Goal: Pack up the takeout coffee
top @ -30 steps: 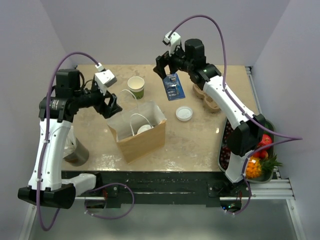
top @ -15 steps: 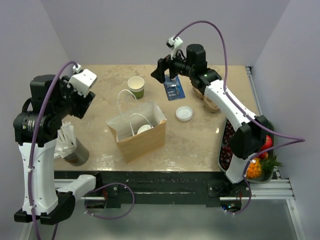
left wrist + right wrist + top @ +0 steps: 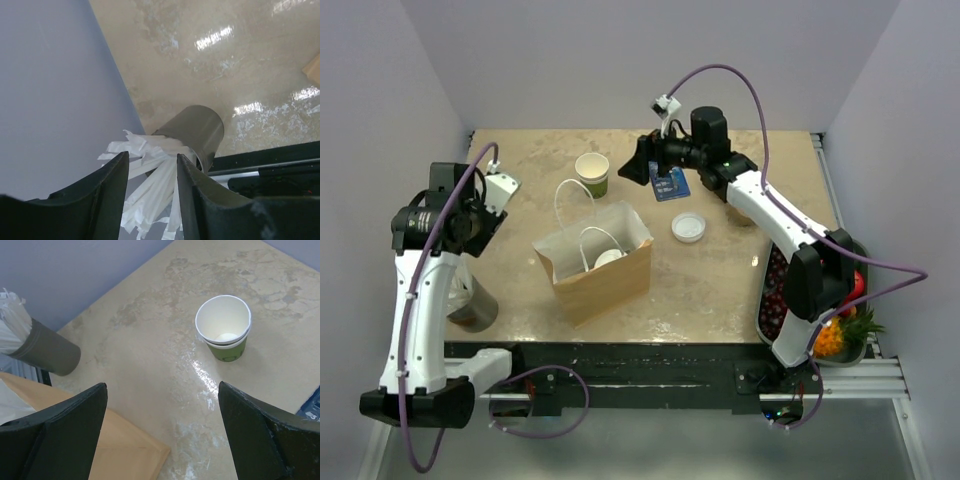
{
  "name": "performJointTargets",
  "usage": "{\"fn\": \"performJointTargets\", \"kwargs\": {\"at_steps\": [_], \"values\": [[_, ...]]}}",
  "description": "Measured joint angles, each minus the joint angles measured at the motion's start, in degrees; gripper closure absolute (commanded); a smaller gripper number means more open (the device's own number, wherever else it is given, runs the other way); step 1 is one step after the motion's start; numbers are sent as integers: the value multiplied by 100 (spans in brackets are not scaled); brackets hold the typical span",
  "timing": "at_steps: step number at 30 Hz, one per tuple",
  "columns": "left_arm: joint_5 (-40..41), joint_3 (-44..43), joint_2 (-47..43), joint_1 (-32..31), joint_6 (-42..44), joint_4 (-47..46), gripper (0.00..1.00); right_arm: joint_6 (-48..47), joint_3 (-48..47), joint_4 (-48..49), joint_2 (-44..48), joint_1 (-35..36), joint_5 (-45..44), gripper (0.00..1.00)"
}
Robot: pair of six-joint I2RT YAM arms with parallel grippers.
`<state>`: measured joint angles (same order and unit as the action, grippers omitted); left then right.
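- The left gripper (image 3: 152, 157) has its fingers part way apart with nothing between them. It hangs above a dark holder (image 3: 197, 132) full of white paper strips (image 3: 135, 147), at the near-left corner of the table.
- The right gripper (image 3: 162, 386) is spread wide and also empty. It hovers over the far middle of the table and looks down at the lidless cup (image 3: 223, 327), which is the one to pack.
- The takeout coffee (image 3: 608, 257) is not inside the open paper bag (image 3: 605, 280) yet: only a round white lid shows through the mouth.
- I judge the main step as not yet done, because the cup is still outside the bag.
- If one of the strips should go with the coffee, the left fingers must come down over one strip and pinch it without tipping the holder, which stands close to the edge.
- A loose white lid (image 3: 688, 227) lies to the right of the bag. A blue packet (image 3: 670, 185) lies below the right wrist.
- The table (image 3: 700, 290) is beige and marbled, with shiny patches. Plain lilac-grey walls (image 3: 620, 60) close it on three sides, and some fruit (image 3: 832, 335) sits at the right edge.
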<state>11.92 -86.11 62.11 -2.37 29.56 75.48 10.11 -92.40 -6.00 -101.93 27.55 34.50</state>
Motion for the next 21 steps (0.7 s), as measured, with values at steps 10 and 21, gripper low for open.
{"fn": "performJointTargets", "kwargs": {"at_steps": [10, 21], "values": [[-949, -13, 577, 1401, -31, 2, 41, 337, 13, 599, -61, -28, 785, 27], [-2162, -1423, 1360, 1552, -1095, -2153, 29, 20, -459, 839, -31, 1333, 988, 35]]}}
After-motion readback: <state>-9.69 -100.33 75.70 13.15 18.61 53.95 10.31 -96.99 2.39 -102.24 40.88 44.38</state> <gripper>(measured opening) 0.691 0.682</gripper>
